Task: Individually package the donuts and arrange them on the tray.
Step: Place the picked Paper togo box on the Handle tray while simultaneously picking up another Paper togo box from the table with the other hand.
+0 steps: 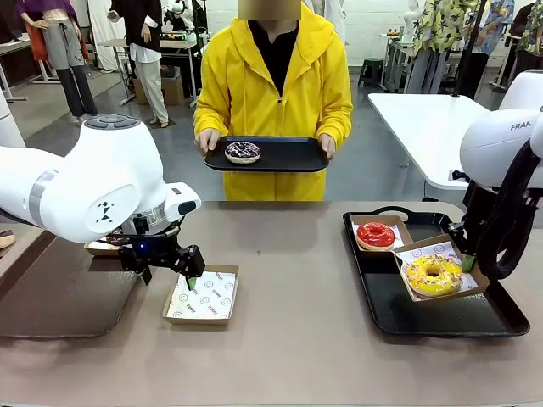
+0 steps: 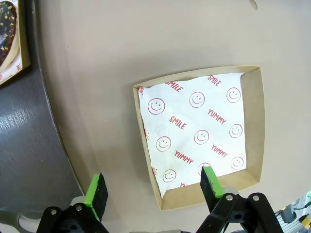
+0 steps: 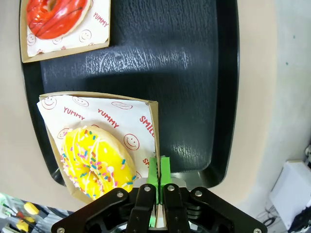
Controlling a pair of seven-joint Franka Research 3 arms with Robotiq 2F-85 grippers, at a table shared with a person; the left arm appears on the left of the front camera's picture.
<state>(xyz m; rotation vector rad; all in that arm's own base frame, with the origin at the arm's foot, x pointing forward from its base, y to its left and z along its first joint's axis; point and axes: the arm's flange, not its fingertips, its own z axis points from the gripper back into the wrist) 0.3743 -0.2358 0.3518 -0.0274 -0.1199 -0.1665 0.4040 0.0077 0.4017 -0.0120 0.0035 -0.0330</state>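
Observation:
My left gripper (image 1: pixel 188 280) hangs open over the left edge of an empty paper-lined box (image 1: pixel 201 297) on the table. In the left wrist view its fingers straddle the corner of that box (image 2: pixel 201 136), and a dark brown donut (image 2: pixel 7 29) lies in a box at the top left. My right gripper (image 3: pixel 159 170) is shut on the side wall of the box holding the yellow sprinkled donut (image 3: pixel 97 162), which hangs tilted over the black tray (image 1: pixel 441 318). The red donut (image 1: pixel 375 235) lies boxed behind it. A person holds a second tray (image 1: pixel 288 161) bearing a purple-brown sprinkled donut (image 1: pixel 243 152).
A dark tray (image 1: pixel 59 297) lies at the table's left under my left arm, with a box (image 1: pixel 100 248) partly hidden on it. Bare table stretches between the two trays. A white table (image 1: pixel 424 127) stands behind on the right.

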